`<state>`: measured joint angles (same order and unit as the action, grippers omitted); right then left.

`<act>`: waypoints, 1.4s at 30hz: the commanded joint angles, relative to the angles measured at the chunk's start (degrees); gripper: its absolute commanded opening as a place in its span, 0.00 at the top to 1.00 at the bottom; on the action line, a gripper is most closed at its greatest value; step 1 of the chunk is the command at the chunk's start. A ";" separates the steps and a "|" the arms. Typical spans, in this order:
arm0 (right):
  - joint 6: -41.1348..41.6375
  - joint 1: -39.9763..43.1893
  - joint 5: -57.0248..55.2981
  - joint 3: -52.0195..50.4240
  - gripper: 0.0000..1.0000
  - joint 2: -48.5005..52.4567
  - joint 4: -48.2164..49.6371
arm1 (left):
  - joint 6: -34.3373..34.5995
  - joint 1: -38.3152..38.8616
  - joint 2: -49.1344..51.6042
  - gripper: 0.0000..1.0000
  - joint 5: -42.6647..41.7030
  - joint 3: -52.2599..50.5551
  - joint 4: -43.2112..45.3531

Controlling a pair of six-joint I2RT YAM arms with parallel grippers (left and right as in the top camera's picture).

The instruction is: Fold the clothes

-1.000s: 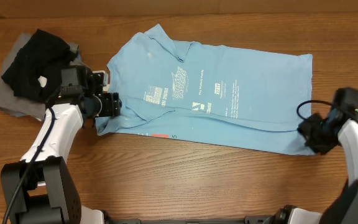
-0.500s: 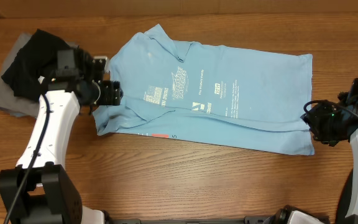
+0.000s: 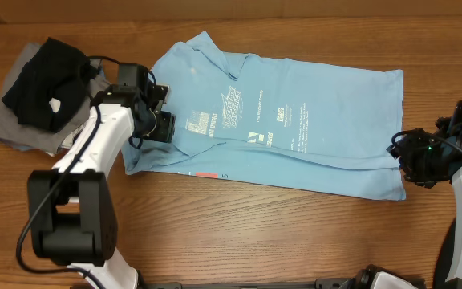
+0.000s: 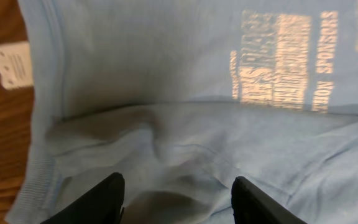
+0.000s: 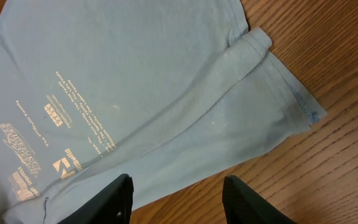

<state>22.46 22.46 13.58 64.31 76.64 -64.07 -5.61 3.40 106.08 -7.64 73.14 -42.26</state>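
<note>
Over the last second the left gripper (image 3: 163,127) has travelled from the lower left edge of the light blue T-shirt (image 3: 335,104) up and inward. It now sits over the cloth just left of the white lettering (image 3: 231,108). The right gripper (image 3: 398,155) has come off the shirt's lower right corner and now hangs just beyond the right edge. That corner lies flat on the table (image 3: 255,233). The shirt itself has barely shifted. It stretches across the middle of the frame, with a long strip along its lower edge apparently doubled up onto the body. The first lengthwise fold therefore looks laid, and only the left arm is moving, seemingly to straighten it, while the right hangs still.

The overhead view alone gives the layout, including the black garment (image 3: 46,80) heaped on a grey garment (image 3: 14,132) in the upper left, apart from the work. It cannot show how either set of jaws stands.

The left wrist view does: the left gripper (image 4: 176,202) has its fingers spread wide over a rumpled ridge of cloth and pinches nothing. It also shows the small white tag (image 4: 12,64) lying on bare wood beside the shirt's edge.

The right wrist view shows the right gripper (image 5: 176,199) parted and empty above the shirt. The stitched hem (image 5: 291,106) of the doubled strip is plain at upper right.
</note>
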 commanded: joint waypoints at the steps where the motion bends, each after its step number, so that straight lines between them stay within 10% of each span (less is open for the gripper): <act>1: -0.24 0.15 0.48 1.38 0.49 -0.87 0.13 | 2.25 0.04 2.71 0.43 -0.15 0.52 -0.20; 20: -0.24 0.11 0.44 1.38 0.49 -0.87 -0.13 | 2.67 0.07 8.22 0.96 -2.91 1.55 4.33; 42: -0.44 0.13 0.15 1.38 0.48 -0.87 -0.37 | 3.08 2.51 7.61 0.96 -5.75 16.70 -2.67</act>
<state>22.46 22.48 13.58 64.34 76.64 -64.51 -3.07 4.54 113.65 -11.38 88.03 -45.74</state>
